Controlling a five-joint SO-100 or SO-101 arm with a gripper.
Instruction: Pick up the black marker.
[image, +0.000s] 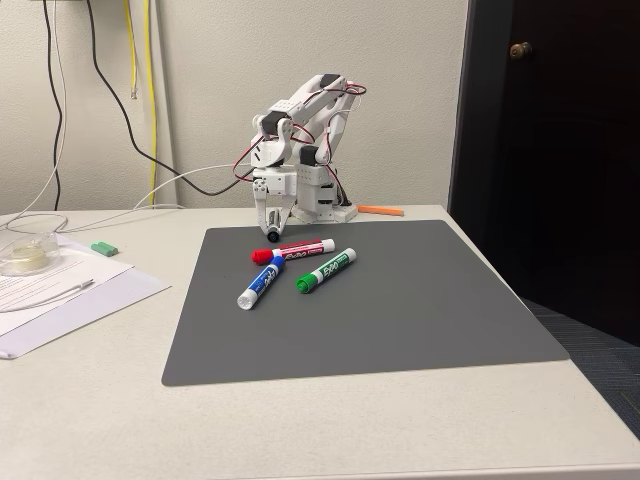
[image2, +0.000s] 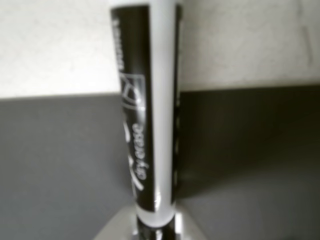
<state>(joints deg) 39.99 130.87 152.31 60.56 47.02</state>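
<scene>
The black marker (image: 272, 237) hangs in my gripper (image: 271, 228) at the back edge of the grey mat (image: 400, 320), its black end pointing down and toward the camera, just above or touching the mat. The gripper is shut on it, with the arm folded back over its base. In the wrist view the black marker (image2: 150, 125) runs straight up the middle, very close and blurred, showing its white barrel and black printed label over the mat.
A red marker (image: 293, 250), a blue marker (image: 260, 283) and a green marker (image: 326, 270) lie on the mat just in front of the gripper. An orange strip (image: 380, 210) lies by the base. Papers (image: 60, 290) and a small green block (image: 104, 247) sit left.
</scene>
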